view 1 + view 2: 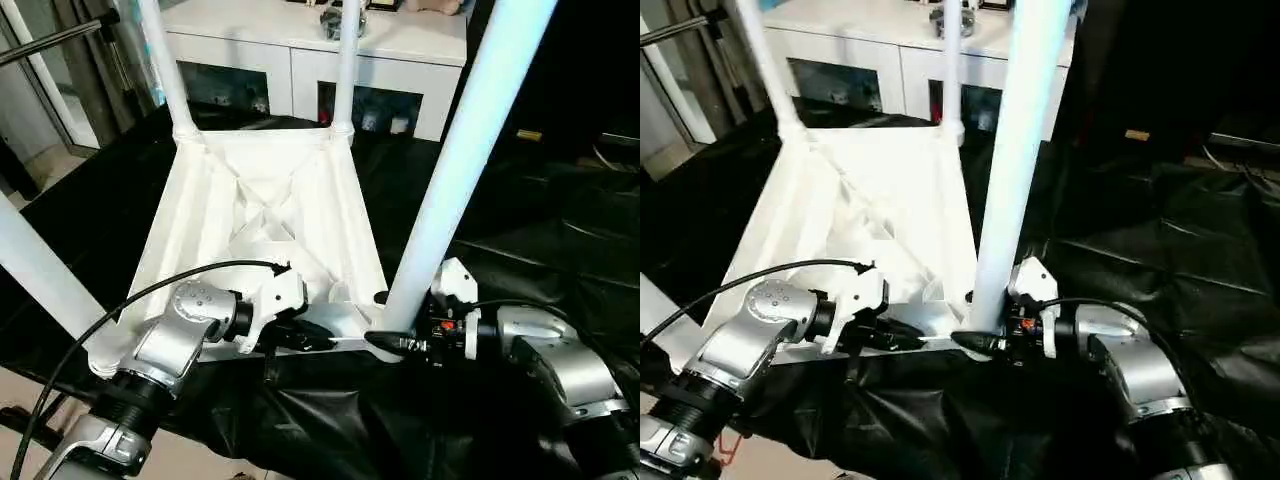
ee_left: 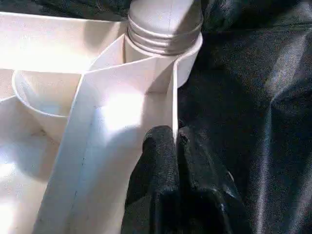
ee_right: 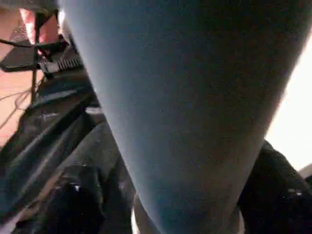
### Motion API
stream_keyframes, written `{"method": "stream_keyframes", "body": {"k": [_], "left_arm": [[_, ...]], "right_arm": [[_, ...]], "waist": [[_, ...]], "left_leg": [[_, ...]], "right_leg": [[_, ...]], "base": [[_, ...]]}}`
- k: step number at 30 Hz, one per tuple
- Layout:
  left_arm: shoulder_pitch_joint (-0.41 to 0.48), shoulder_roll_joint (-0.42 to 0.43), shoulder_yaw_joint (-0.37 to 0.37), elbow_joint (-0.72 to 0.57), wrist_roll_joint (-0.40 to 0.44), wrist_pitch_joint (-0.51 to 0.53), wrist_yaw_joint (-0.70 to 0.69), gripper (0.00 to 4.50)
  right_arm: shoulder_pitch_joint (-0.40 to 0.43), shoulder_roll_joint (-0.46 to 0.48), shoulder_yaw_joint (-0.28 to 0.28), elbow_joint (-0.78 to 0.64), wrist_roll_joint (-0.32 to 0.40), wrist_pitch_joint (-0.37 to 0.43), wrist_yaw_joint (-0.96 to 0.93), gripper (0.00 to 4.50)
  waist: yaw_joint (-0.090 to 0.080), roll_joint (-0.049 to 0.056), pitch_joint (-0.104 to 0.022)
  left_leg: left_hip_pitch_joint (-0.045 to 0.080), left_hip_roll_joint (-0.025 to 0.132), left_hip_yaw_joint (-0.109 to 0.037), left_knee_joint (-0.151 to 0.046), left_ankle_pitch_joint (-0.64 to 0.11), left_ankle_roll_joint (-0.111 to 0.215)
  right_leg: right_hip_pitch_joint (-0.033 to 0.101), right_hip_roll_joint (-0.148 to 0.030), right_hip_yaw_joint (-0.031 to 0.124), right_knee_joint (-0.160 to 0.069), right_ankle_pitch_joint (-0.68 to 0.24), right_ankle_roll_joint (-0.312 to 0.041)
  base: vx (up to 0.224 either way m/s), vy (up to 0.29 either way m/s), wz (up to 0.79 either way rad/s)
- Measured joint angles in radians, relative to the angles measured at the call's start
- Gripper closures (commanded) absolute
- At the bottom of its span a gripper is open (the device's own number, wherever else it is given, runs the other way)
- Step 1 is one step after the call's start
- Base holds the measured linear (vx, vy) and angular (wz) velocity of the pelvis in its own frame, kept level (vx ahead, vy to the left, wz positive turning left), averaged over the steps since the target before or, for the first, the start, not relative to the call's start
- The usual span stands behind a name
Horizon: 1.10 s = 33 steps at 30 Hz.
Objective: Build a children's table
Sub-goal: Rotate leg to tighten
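Lying upside down on a black sheet, a white plastic tabletop shows its ribbed underside, with white tubular legs rising from its corner sockets. Two far legs stand at the corners nearest a white glass-door cabinet. A third leg rises at the near corner on the robot's left. The fourth leg stands at the near corner on the robot's right, its long axis pointing up and leaning slightly away to the right, its foot seated in the round socket. The right hand sits at the very base of this leg, one black finger on each side of the tube, jaws standing wide around it; whether they actually press the tube cannot be told. The left hand is pinched nearly closed on the thin upright rim of the tabletop's near edge, just beside the same socket, holding the tabletop steady. The right hand is the nearer one to the leg, and the leg lies directly between its fingers. Judging from this, any further seating would mean pressing or turning the leg down along its own axis into the socket while the left hand braces the rim.
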Motion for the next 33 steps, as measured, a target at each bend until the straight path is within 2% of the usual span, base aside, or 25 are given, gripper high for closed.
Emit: {"method": "stream_keyframes", "body": {"k": [5, 13, 21, 25, 28, 30, 33], "left_arm": [[-0.001, 0.001, -0.002, 0.003, -0.001, -0.007, -0.004, 4.5], [0.0, 0.002, -0.008, 0.003, -0.002, -0.016, -0.008, 4.5], [0.003, -0.019, -0.008, 0.003, 0.003, -0.015, 0.022, 4.5], [0.0, -0.071, 0.004, 0.015, 0.032, 0.006, 0.141, 4.5], [-0.021, -0.144, 0.017, 0.048, 0.07, 0.046, 0.266, 4.5], [-0.032, -0.182, 0.019, 0.066, 0.084, 0.069, 0.33, 4.5], [-0.036, -0.214, 0.021, 0.085, 0.104, 0.077, 0.389, 4.5]], "right_arm": [[0.0, 0.0, -0.002, 0.0, 0.002, 0.006, 0.003, 1.77], [0.007, -0.003, -0.003, -0.016, 0.001, 0.015, -0.001, 2.33], [0.026, 0.01, -0.012, -0.033, 0.0, 0.019, -0.039, 2.44], [0.032, 0.075, -0.06, -0.009, -0.036, 0.008, -0.196, 2.45], [0.004, 0.17, -0.103, 0.045, -0.091, -0.001, -0.403, 2.47], [-0.01, 0.206, -0.109, 0.064, -0.123, 0.0, -0.513, 2.5], [-0.024, 0.247, -0.109, 0.084, -0.169, 0.0, -0.624, 2.51]], "waist": [[0.004, 0.001, 0.0], [0.014, 0.0, 0.0], [0.016, 0.002, -0.001], [0.011, 0.002, -0.001], [-0.005, 0.001, -0.003], [-0.015, 0.002, -0.005], [-0.018, 0.002, -0.008]], "left_leg": [[0.0, 0.0, 0.0, 0.0, 0.0, 0.0], [0.001, 0.0, 0.001, 0.0, 0.0, 0.0], [0.002, 0.0, 0.003, 0.0, 0.0, 0.0], [0.004, 0.0, 0.005, 0.0, 0.0, 0.0], [0.006, 0.0, 0.005, 0.0, 0.0, 0.0], [0.007, -0.001, 0.003, 0.0, 0.0, 0.0], [0.007, -0.001, -0.003, 0.0, 0.0, 0.0]], "right_leg": [[0.0, 0.0, 0.0, 0.0, 0.0, 0.0], [0.0, 0.0, 0.0, 0.0, 0.0, 0.0], [0.002, -0.001, 0.001, 0.0, 0.0, 0.0], [0.004, -0.001, 0.003, 0.0, 0.0, 0.0], [0.005, -0.002, 0.003, -0.001, -0.002, 0.004], [0.005, -0.002, 0.002, -0.002, -0.002, 0.005], [0.007, -0.002, 0.001, -0.004, -0.004, 0.007]], "base": [[0.0, 0.0, 0.0], [0.0, 0.0, 0.0], [0.0, 0.0, 0.0], [0.0, 0.0, 0.0], [0.0, 0.0, 0.0], [0.0, 0.0, 0.0], [0.0, 0.0, 0.0]]}}
